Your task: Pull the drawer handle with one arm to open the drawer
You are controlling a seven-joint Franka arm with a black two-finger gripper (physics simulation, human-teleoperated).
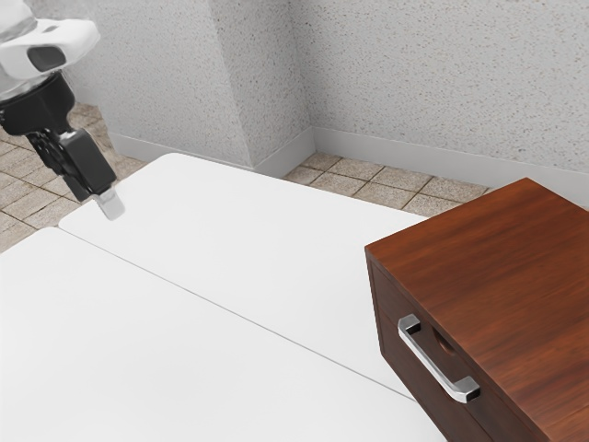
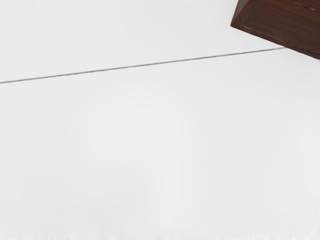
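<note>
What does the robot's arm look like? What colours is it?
The arm has a rounded white shell with a dark oval patch, then a round black wrist. The gripper is a black boxy block ending in a pale grey tip.

Plain white table (image 1: 230,239), nothing fancy, split by one thin dark seam (image 1: 230,311) running diagonally across. Sitting flat on it, over at the exterior view's right: a dark reddish wooden drawer cabinet (image 1: 497,276), silver handle (image 1: 437,359) on the front. Seam runs right up to its base. Same white top (image 2: 150,150), seam (image 2: 150,63) and cabinet corner (image 2: 280,22) from the wrist camera.
</note>
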